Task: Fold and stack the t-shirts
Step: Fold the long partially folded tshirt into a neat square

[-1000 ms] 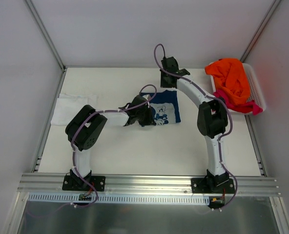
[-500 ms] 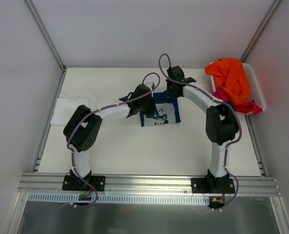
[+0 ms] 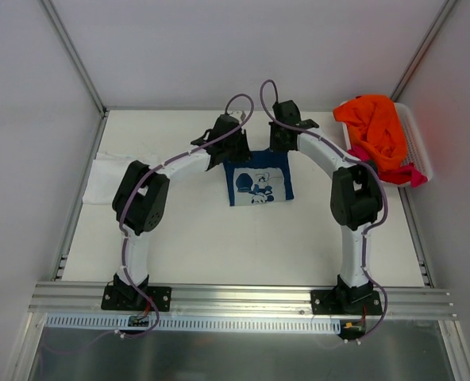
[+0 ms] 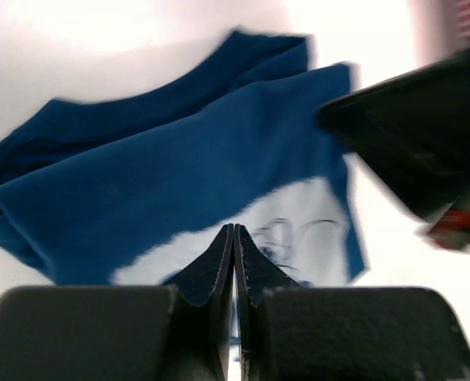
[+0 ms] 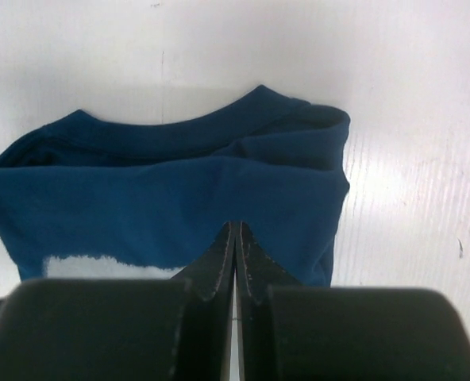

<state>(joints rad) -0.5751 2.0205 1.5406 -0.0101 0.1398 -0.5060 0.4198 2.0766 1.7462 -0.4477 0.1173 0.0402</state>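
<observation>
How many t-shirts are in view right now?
4: navy t-shirt in the middle, white t-shirt at far left, orange t-shirt and pink t-shirt in the basket on the right; others may hide beneath.

Folded t-shirt (image 3: 259,184) table (image 3: 219,238) centre; flat t-shirt (image 3: 112,176) left; heaped t-shirts (image 3: 375,131) in basket (image 3: 418,147) right.

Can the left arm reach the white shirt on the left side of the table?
Probably yes. The white shirt lies uncovered right beside the left arm, with nothing on it. The left end effector, shut, is over the navy shirt, so it would have to swing round.
</observation>
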